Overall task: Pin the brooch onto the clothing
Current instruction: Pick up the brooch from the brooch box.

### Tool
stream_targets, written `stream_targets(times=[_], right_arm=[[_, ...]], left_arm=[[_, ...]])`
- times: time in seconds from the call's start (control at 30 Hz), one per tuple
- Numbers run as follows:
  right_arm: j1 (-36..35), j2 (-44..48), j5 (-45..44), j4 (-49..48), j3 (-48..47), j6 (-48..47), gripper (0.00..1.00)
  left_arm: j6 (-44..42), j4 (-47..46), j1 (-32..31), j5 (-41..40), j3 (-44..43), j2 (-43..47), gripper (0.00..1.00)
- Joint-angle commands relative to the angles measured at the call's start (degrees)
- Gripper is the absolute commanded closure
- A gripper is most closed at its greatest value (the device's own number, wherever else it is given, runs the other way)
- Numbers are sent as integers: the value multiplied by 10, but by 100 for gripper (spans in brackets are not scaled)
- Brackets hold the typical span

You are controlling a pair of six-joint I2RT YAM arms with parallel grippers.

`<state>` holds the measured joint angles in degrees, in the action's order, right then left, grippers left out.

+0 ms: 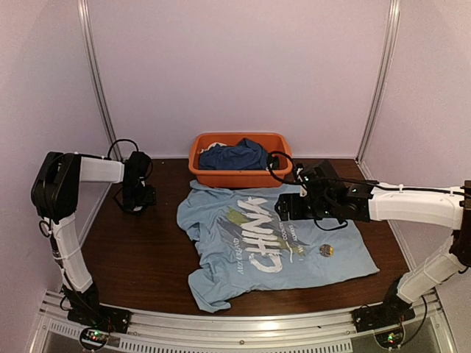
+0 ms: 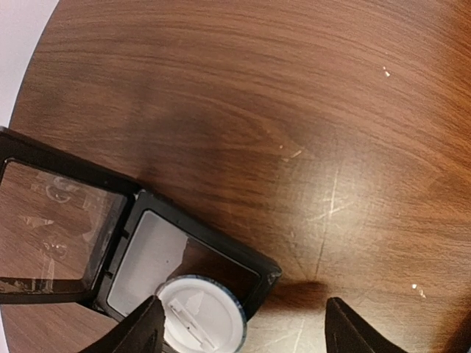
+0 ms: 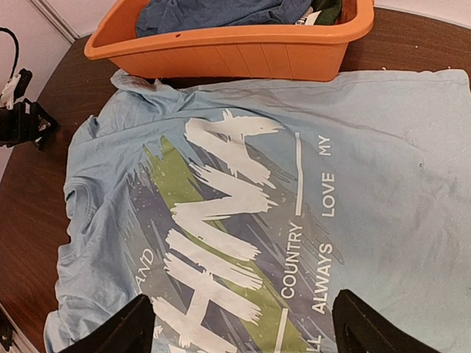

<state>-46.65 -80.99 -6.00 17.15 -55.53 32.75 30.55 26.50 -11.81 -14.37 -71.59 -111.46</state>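
The clothing, a light blue T-shirt with a white and green "CHINA" print, lies flat mid-table. A small round dull-gold brooch rests on its right side. My right gripper hovers over the print, its jaws open with nothing between them. My left gripper hangs over the table's left side, open. Below it lies an open black case. A round white disc with a pin bar lies in it, right beside the left finger.
An orange basin holding a dark blue garment stands behind the shirt, touching its side edge. White walls close in the back and both sides. Bare brown table surrounds the case.
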Motion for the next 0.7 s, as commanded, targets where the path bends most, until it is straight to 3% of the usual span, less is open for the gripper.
stream_targets(times=[0.0,0.67], right_arm=[[-6,0,-13,15,-3,-2,15],[-8,-5,-13,26,-5,-6,15]], left_arm=[[1,-23,5,-2,12,14,24],[8,-21,10,-29,17,23,23]])
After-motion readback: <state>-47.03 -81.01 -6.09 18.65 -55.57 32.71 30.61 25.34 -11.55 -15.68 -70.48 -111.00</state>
